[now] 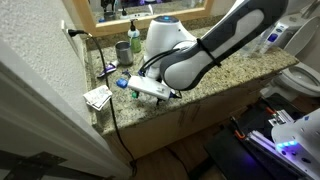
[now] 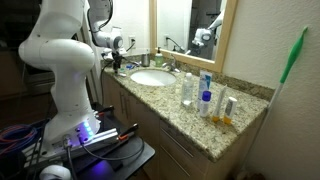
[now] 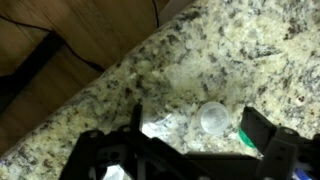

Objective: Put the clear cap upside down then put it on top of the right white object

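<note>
**Cap lies between spread jaws, not yet gripped**

Nearest the wrist camera, the gripper is released. Its two dark fingers stand wide apart at the bottom of the frame with nothing between the pads.

Just past them, at about 4 o'clock from the frame's centre, the clear cap rests on the speckled countertop. It sits closer to the 3 o'clock finger than to the other. A shiny white object lies just beside the cap, at its 9 o'clock.

The cap looks like thin moulded plastic, so I judge it light, stiff and smooth-walled, and likely to skid or pop out under a hard squeeze. The safest hold is probably across its round side wall, low and centred, closing gently. That hold also leaves the wrist free to roll it over. Whether its open side faces up now is too blurred to tell.

Only the wrist view resolves the cap. In both exterior views the arm covers that patch of counter or the cap is too small to find. Farther off, an exterior view adds the sink basin and a cluster of bottles. These show how little free stone there is.

I cannot make out the right white object with confidence in any view.
</note>
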{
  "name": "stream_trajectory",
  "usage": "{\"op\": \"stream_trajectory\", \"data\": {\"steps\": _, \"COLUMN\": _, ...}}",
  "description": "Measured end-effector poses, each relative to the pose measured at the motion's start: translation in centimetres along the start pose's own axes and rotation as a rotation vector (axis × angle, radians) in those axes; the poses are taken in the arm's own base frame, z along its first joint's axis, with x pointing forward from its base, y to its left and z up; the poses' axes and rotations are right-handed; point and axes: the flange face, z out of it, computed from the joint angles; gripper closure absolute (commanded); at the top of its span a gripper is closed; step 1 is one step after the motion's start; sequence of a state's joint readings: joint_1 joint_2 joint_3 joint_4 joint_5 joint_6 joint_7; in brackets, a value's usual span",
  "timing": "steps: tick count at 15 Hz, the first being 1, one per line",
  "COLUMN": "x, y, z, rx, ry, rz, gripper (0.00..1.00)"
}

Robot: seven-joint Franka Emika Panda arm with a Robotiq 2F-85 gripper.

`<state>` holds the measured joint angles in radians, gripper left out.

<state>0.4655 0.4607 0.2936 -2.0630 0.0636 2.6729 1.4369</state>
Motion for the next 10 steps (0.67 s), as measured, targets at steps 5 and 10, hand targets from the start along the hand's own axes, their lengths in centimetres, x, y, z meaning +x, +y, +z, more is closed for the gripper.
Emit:
{"op": "stream_trajectory", "data": {"steps": 5, "x": 0.2, "y": -1.0, "z": -0.8, "rx": -0.027, "ry": 0.006, "rz": 0.013, "gripper": 0.00}}
{"op": "stream_trajectory", "data": {"steps": 10, "x": 0.4, "y": -1.1, "z": -0.8, "rx": -0.041, "ry": 0.007, "rz": 0.030, "gripper": 0.00}}
